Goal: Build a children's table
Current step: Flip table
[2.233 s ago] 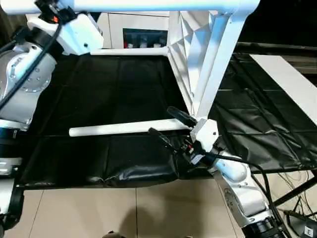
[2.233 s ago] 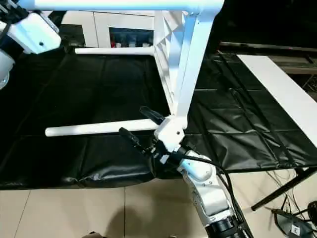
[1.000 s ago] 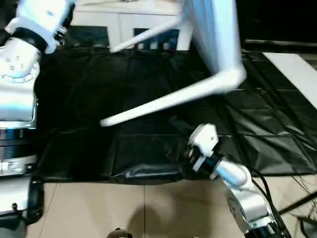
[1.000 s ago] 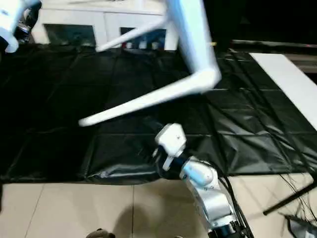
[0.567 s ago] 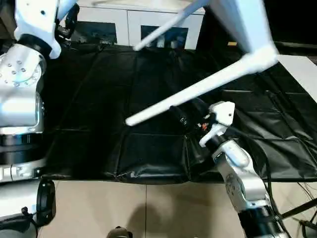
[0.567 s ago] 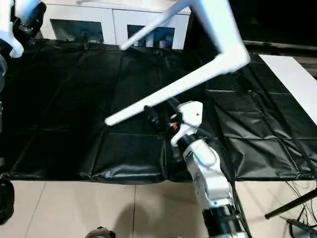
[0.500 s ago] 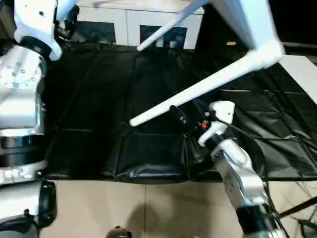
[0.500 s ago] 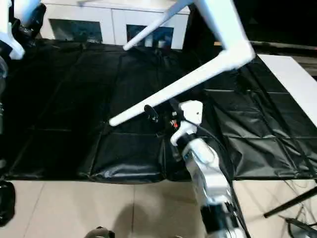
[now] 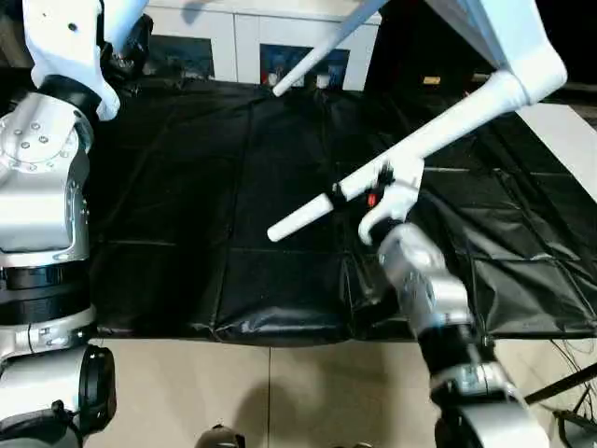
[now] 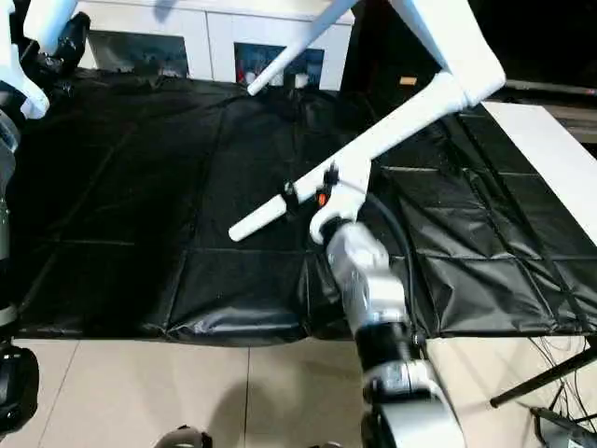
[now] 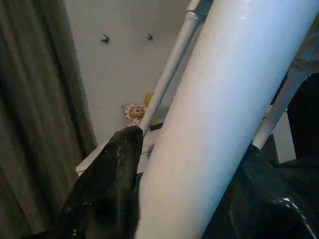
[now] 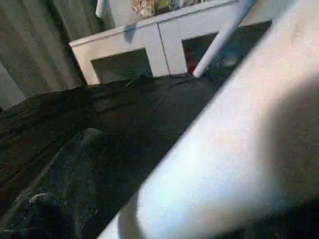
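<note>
lab-like room: white cabinet [image 9: 247, 42], curtains [image 11: 40, 124], floor cables [image 9: 569, 364].

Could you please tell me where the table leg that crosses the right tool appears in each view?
Left eye view: leg slants from upper right to centre.
Right eye view: same slant, slightly further left.
Right wrist view: broad white bar, very close.
Left wrist view: cannot tell which leg it is.
Shared landmark: white cabinet.
</note>
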### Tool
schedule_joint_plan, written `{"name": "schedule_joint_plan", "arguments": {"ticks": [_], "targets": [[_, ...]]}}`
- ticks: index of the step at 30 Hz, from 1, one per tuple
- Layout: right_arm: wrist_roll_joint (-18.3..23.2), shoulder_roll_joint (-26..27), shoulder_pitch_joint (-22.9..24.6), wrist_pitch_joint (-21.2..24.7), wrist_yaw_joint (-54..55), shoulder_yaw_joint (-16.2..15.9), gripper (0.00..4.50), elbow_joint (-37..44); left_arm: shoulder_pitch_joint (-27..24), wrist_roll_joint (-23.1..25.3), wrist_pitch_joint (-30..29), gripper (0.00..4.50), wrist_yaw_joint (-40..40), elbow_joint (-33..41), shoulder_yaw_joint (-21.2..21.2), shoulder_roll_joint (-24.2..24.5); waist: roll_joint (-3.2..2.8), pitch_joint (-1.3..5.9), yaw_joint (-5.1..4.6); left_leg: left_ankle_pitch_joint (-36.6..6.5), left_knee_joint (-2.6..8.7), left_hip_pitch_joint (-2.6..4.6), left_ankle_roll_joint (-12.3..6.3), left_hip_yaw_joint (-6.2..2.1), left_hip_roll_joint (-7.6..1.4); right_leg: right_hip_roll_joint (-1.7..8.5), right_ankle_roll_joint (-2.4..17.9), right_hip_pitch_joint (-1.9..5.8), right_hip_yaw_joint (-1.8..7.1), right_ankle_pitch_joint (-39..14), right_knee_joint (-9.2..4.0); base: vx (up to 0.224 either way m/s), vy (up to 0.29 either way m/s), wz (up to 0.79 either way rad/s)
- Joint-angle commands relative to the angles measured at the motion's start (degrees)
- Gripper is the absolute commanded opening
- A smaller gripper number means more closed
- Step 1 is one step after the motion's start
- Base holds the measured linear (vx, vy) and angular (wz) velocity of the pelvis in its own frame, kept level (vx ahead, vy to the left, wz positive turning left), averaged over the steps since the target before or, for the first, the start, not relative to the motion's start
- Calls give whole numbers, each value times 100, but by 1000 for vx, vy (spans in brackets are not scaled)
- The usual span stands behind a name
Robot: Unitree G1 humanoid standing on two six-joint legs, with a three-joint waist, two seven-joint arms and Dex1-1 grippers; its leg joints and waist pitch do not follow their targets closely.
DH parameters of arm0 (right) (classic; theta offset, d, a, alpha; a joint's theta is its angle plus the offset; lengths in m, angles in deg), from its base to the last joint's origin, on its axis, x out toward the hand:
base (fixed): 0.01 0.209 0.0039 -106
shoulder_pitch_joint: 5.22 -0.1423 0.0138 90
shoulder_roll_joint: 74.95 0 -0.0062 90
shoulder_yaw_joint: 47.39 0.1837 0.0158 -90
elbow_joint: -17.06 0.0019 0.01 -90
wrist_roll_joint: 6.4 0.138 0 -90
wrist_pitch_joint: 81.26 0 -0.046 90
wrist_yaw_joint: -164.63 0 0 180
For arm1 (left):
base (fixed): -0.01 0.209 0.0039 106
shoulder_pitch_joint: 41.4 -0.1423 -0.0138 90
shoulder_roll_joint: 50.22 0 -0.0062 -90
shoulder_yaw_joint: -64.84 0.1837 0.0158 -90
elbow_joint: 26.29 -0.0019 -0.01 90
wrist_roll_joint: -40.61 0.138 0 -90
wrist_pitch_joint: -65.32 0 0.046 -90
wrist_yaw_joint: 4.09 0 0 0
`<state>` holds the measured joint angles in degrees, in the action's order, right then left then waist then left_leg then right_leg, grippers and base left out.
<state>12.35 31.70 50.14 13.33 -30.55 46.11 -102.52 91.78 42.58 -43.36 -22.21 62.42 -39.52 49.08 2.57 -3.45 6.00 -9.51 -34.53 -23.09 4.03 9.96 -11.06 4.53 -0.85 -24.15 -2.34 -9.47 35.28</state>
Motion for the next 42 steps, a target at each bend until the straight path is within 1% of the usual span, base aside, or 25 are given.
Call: {"name": "schedule_joint_plan", "arguments": {"ticks": [1, 3, 7, 8, 9, 13, 14, 15, 17, 19, 20, 21, 22, 24, 26, 28, 30, 32, 33, 34, 35, 37, 39, 40, 42], "targets": [[20, -85, -59, -75, -6, 89, 407, -35, 109, -530, -28, 227, 294, 336, -407, -135, -38, 473, -29, -587, 395, 178, 81, 8, -132, 261, 1073, 293, 163, -223, -215, 0, 0, 0], [0, -103, -46, -119, -28, 96, 382, -16, 57, -528, -36, 227, 309, 353, -435, -146, -44, 470, -40, -642, 398, 177, 98, 6, -133, 258, 1062, 294, 163, -276, -221, 0, 0, 0], [-34, -134, -62, -252, -107, 151, 350, 42, -39, -504, -86, 227, 459, 350, -547, -197, -34, 464, -51, -816, 401, 188, 130, 10, -136, 259, 1037, 279, 167, -480, -246, 0, 0, 0], [-56, -145, -75, -290, -102, 156, 336, 52, -50, -501, -86, 227, 476, 342, -561, -194, -30, 460, -56, -846, 405, 178, 132, 7, -136, 262, 1029, 285, 168, -531, -249, 0, 0, 0], [-76, -154, -85, -319, -99, 156, 336, 53, -55, -501, -85, 227, 480, 337, -566, -190, -29, 457, -59, -874, 407, 180, 135, 8, -134, 261, 1022, 279, 167, -573, -256, 0, 0, 0], [76, -176, -140, -210, -171, 247, 306, 208, -136, -494, -87, 227, 512, 332, -606, -201, -25, 450, -88, -1047, 418, 185, 164, -6, -138, 257, 969, 269, 162, -785, -280, 0, 0, 0], [97, -182, -150, -201, -203, 253, 306, 210, -144, -501, -92, 227, 505, 338, -605, -204, -22, 452, -95, -1040, 418, 184, 165, -6, -140, 257, 969, 270, 162, -781, -277, 0, 0, 0], [136, -202, -195, -193, -276, 271, 288, 181, -156, -507, -101, 226, 488, 347, -600, -213, -25, 454, -98, -1030, 415, 187, 159, -7, -140, 255, 978, 267, 161, -754, -275, 0, 0, 0], [149, -213, -225, -190, -307, 282, 288, 156, -162, -509, -103, 226, 475, 349, -594, -213, -21, 460, -100, -996, 411, 185, 142, -7, -140, 254, 996, 269, 159, -684, -265, 0, 0, 0], [177, -245, -290, -163, -408, 276, 257, 89, -193, -531, -96, 224, 476, 363, -568, -196, -18, 465, -101, -915, 401, 186, 114, -3, -137, 248, 1033, 269, 158, -557, -254, 0, 0, 0], [174, -256, -303, -149, -424, 269, 257, 75, -203, -532, -93, 224, 472, 364, -561, -192, -17, 466, -98, -892, 400, 186, 103, -2, -137, 246, 1043, 271, 158, -524, -248, 0, 0, 0], [167, -276, -326, -123, -449, 257, 248, 49, -219, -534, -87, 224, 462, 366, -548, -184, 3, 471, -88, -812, 394, 178, 81, -1, -134, 249, 1062, 284, 156, -450, -235, 0, 0, 0], [141, -296, -347, -110, -460, 246, 248, 16, -242, -535, -69, 224, 457, 368, -545, -190, -7, 470, -87, -760, 393, 178, 69, 1, -135, 248, 1080, 282, 157, -386, -232, 0, 0, 0], [119, -306, -372, -121, -467, 256, 226, -19, -289, -531, -51, 224, 449, 376, -542, -200, 13, 469, -94, -760, 394, 179, 70, 3, -137, 247, 1090, 286, 154, -398, -235, 0, 0, 0], [103, -316, -385, -143, -475, 268, 215, -18, -357, -524, -35, 222, 448, 385, -543, -213, 19, 466, -94, -796, 392, 181, 69, 7, -136, 250, 1091, 282, 157, -453, -242, 0, 0, 0], [-44, -391, -363, -280, -419, 225, 211, 110, -566, -517, 41, 221, 466, 408, -553, -254, 26, 459, -92, -870, 401, 180, 81, 5, -143, 256, 1069, 280, 158, -590, -254, 0, 0, 0], [-282, -505, -281, -412, -371, 100, 204, 285, -744, -516, 118, 217, 504, 408, -574, -280, 21, 457, -90, -865, 401, 178, 99, 4, -144, 252, 1056, 277, 157, -609, -257, 0, 0, 0], [-509, -615, -184, -540, -364, -25, 201, 461, -906, -557, 227, 212, 522, 422, -610, -340, 35, 454, -82, -876, 401, 170, 113, 9, -138, 254, 1027, 278, 159, -656, -262, 0, 0, 0], [-593, -659, -118, -584, -360, -69, 199, 590, -1026, -586, 295, 205, 517, 430, -628, -387, 35, 458, -72, -862, 398, 178, 120, 7, -142, 256, 1004, 277, 159, -661, -265, 0, 0, 0], [-708, -742, 41, -609, -313, -106, 198, 924, -1312, -670, 424, 201, 507, 480, -680, -530, 33, 456, -77, -807, 399, 163, 115, 4, -140, 249, 978, 287, 162, -585, -258, 0, 0, 0], [-771, -797, 117, -623, -309, -128, 198, 1086, -1453, -697, 477, 201, 509, 504, -700, -595, 35, 457, -70, -777, 399, 165, 113, 2, -140, 246, 970, 291, 160, -546, -258, 0, 0, 0], [-871, -895, 273, -642, -305, -153, 195, 1403, -1717, -719, 603, 194, 525, 520, -738, -703, 44, 464, -69, -705, 393, 165, 36, 4, -144, 230, 960, 294, 160, -363, -253, 0, 0, 0], [-887, -938, 420, -589, -294, -146, 193, 1677, -1927, -705, 672, 189, 535, 538, -742, -754, 29, 467, -74, -759, 396, 177, 25, -2, -154, 226, 951, 285, 161, -353, -253, 0, 0, 0], [-891, -945, 460, -573, -289, -147, 187, 1740, -1974, -688, 670, 176, 538, 538, -733, -756, 37, 453, -85, -853, 405, 192, 39, 1, -161, 217, 925, 263, 160, -418, -273, 0, 0, 0], [-928, -966, 616, -533, -277, -183, 181, 1936, -2083, -693, 659, 165, 547, 527, -724, -788, 42, 441, -88, -1083, 418, 229, 104, 0, -172, 209, 896, 235, 160, -571, -297, 0, 0, 0]]}}
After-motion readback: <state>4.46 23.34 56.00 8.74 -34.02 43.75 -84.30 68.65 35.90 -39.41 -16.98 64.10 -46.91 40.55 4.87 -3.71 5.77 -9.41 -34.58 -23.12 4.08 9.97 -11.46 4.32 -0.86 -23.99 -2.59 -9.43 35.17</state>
